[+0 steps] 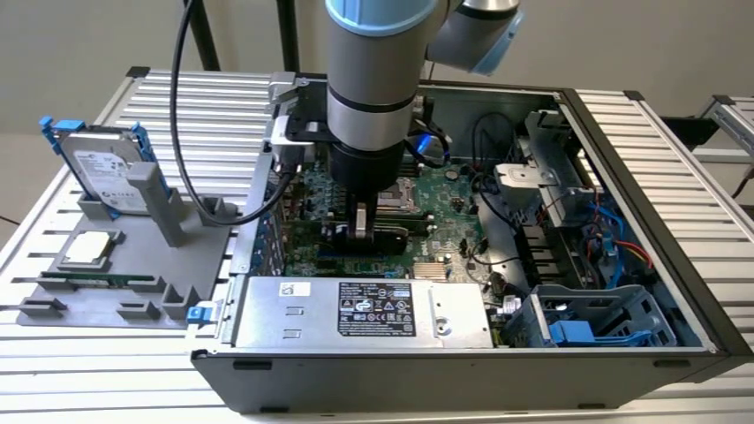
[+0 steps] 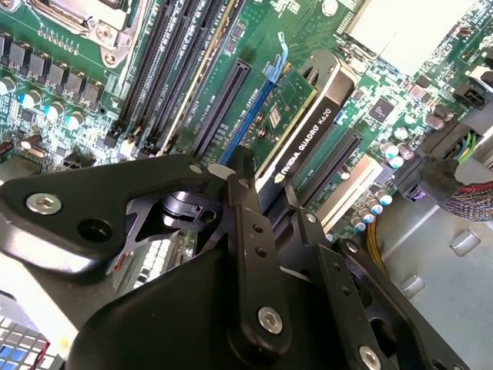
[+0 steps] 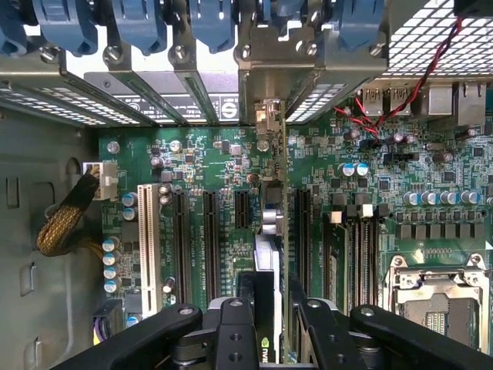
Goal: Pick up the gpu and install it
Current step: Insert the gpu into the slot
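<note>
The claw (image 2: 266,204) is clenched on the gpu (image 2: 304,135); the first wrist view alone shows its bracket (image 3: 267,116).

Open case (image 1: 659,291) on slatted desk (image 1: 165,97)
Power supply (image 1: 365,314) at 6 o'clock; grey holder (image 1: 130,274) at 9, with hard drive (image 1: 104,172) upright.
</note>
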Action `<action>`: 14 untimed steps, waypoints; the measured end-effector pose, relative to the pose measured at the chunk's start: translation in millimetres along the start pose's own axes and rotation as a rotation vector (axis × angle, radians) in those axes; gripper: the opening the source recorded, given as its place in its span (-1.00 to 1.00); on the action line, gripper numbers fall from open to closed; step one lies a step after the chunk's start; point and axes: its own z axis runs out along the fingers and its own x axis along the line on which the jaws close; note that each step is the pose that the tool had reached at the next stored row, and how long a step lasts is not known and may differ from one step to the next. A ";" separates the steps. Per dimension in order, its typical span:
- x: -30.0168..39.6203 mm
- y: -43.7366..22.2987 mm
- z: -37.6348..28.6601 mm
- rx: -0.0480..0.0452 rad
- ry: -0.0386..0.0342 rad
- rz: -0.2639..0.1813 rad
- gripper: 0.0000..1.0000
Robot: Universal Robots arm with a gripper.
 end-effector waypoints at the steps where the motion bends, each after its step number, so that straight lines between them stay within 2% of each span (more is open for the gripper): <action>1: -0.6 0.1 -0.1 0.0000 0.0002 0.000 -1.00; 6: -1.9 0.0 0.7 0.0000 -0.0001 0.000 -1.00; 12: -1.1 0.1 8.1 -0.0003 0.0003 0.000 -1.00; 14: -1.1 0.0 8.6 -0.0001 0.0000 0.000 -1.00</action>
